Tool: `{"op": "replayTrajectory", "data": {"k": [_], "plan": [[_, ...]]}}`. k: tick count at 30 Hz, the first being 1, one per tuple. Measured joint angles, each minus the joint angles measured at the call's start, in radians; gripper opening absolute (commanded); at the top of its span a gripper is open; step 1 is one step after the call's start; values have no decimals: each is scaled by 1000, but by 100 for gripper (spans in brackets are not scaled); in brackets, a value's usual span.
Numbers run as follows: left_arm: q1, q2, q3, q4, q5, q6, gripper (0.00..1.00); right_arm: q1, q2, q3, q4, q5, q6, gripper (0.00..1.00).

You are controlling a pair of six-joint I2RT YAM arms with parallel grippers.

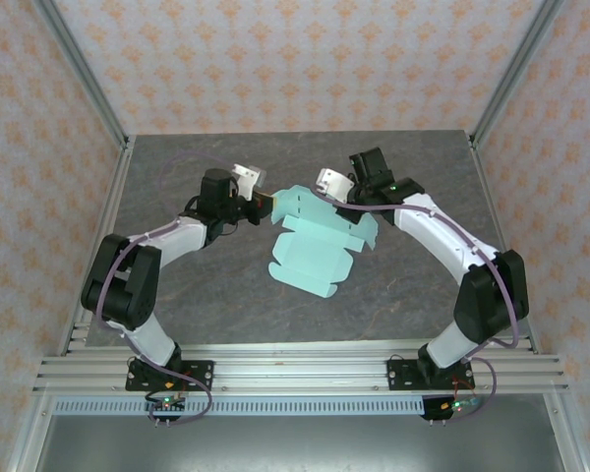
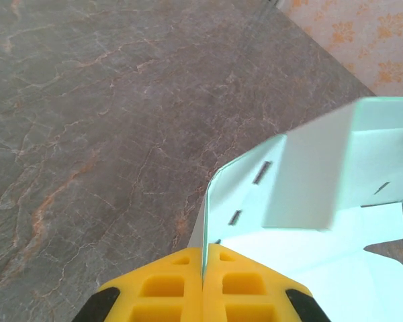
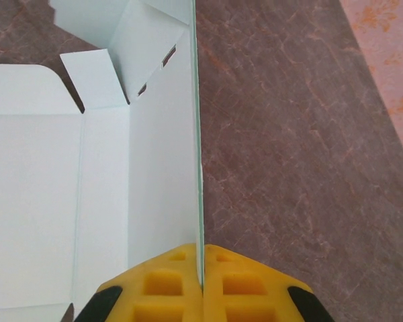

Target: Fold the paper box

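The paper box [image 1: 315,246] is a pale mint-green die-cut sheet, partly folded, lying mid-table between the two arms. My left gripper [image 1: 266,206] is shut on its far-left raised flap; in the left wrist view the yellow fingers [image 2: 168,288] pinch the thin card edge [image 2: 206,215], with slots in the wall beyond. My right gripper [image 1: 346,193] is shut on the far-right side wall; in the right wrist view the card [image 3: 164,168] stands upright on edge between the yellow fingers [image 3: 242,288], and the flat panels [image 3: 33,201] spread left.
The grey marbled tabletop [image 1: 197,295] surrounds the sheet. Aluminium frame rails [image 1: 98,246] run along the left, right and near edges, with patterned walls [image 1: 295,59] behind.
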Motion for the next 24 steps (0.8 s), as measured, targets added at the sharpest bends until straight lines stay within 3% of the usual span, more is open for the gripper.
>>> {"op": "replayTrajectory", "data": {"k": [10,24], "plan": [[-45,-34,-38,1,-101,0,0,69,0,-60,116,164,-2,0],[-59,-50,-82,8,-159,-16,1,76,-3,-123,194,164,-120,0]]}}
